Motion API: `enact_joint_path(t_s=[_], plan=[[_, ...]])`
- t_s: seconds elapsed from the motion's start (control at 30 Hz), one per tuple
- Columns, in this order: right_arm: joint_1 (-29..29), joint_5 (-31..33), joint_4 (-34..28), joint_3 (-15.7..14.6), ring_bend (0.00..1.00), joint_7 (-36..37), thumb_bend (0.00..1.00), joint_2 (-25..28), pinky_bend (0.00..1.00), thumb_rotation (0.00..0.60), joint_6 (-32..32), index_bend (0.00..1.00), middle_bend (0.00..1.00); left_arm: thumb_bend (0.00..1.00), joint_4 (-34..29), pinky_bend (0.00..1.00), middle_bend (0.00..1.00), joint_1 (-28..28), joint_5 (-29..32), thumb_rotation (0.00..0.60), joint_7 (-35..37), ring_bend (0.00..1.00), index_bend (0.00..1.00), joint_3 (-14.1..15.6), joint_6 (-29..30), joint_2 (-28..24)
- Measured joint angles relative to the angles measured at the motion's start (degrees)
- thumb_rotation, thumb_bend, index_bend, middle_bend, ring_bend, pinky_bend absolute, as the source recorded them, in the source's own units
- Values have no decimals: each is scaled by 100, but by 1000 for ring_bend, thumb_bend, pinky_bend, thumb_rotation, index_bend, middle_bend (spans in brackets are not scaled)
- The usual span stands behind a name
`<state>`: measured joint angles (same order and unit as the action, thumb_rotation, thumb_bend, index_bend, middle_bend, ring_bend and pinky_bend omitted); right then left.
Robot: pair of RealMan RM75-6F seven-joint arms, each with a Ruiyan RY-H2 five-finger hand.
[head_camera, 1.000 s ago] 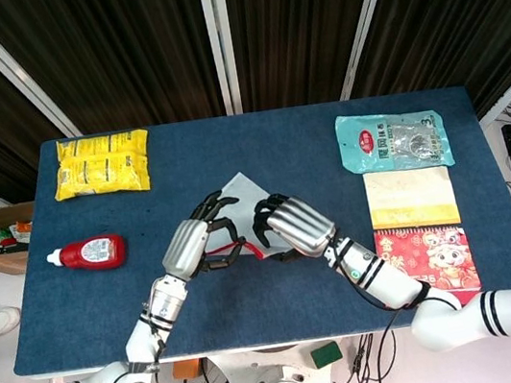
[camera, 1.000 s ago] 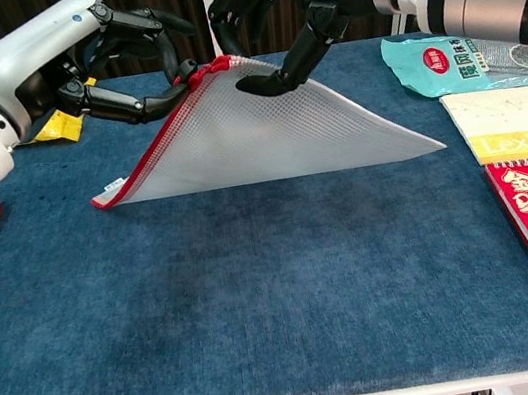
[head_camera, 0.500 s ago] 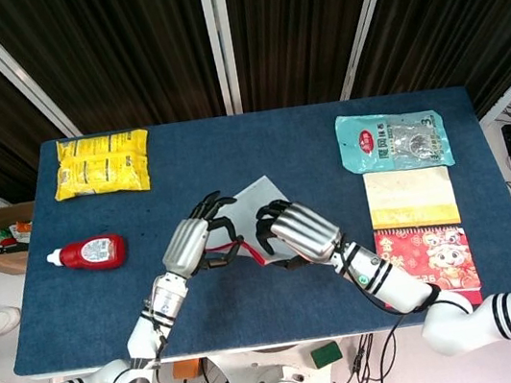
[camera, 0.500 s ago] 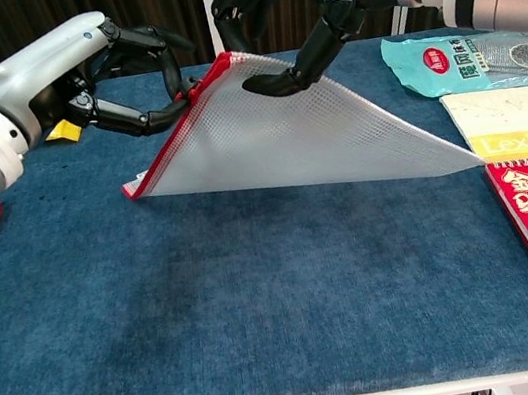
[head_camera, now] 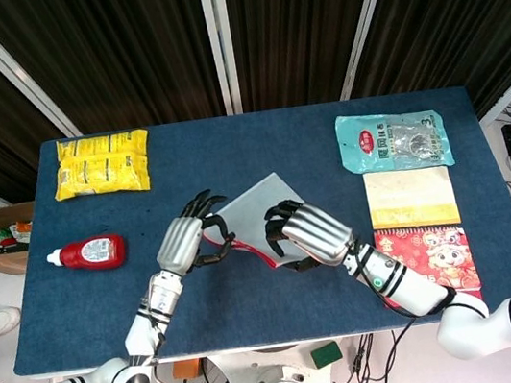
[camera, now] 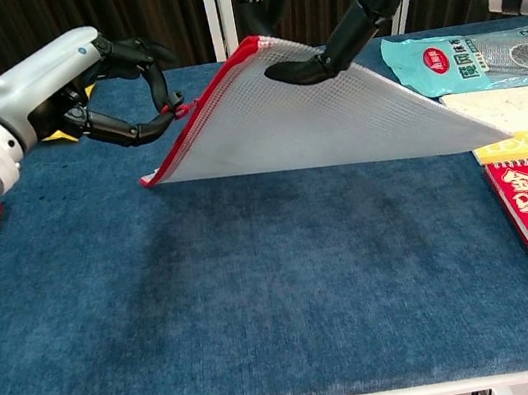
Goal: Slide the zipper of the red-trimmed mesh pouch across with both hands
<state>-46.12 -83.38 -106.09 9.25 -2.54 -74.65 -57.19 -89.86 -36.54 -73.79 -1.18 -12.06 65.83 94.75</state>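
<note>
The mesh pouch (camera: pixel 331 115) is translucent white with a red zipper edge (camera: pixel 207 100). It is lifted at one corner and hangs above the blue table (camera: pixel 261 299). My right hand (camera: pixel 333 3) holds the raised top corner, its thumb pressing on the mesh. My left hand (camera: pixel 108 82) pinches the zipper pull (camera: pixel 178 108) partway down the red edge. In the head view the pouch (head_camera: pixel 257 201) lies between my left hand (head_camera: pixel 186 243) and my right hand (head_camera: pixel 306 234), near the table's middle.
A yellow snack bag (head_camera: pixel 100 163) lies at the back left and a red bottle (head_camera: pixel 90 253) at the left. At the right are a teal packet (head_camera: pixel 393 139), a yellow-and-white book (head_camera: pixel 410 197) and a red spiral-bound calendar.
My right hand has carried the pouch's raised corner to the right. My left hand, pinching the pull, now sits further down the red edge, so the hands are wider apart.
</note>
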Motion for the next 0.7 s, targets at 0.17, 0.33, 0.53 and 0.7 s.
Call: enact_joint_path(t_s=[0.17, 0.33, 0.53, 0.7], plan=[[104, -175, -23, -114, 241, 110, 825, 90, 310, 600, -77, 808, 515, 515, 268, 125, 165, 21, 18, 600, -168, 27, 633, 15, 77, 99], [224, -405, -48, -215, 244, 271, 826, 201, 310, 600, -216, 809, 515, 516, 553, 125, 165, 56, 45, 600, -313, 27, 632, 35, 141, 183], [333, -648, -70, -375, 249, 419, 826, 363, 311, 600, -278, 812, 517, 517, 1015, 125, 165, 87, 104, 600, -472, 27, 632, 43, 194, 335], [397, -763, -66, -510, 250, 480, 827, 471, 312, 600, -245, 814, 518, 517, 1450, 125, 165, 129, 184, 600, -522, 27, 632, 21, 233, 478]])
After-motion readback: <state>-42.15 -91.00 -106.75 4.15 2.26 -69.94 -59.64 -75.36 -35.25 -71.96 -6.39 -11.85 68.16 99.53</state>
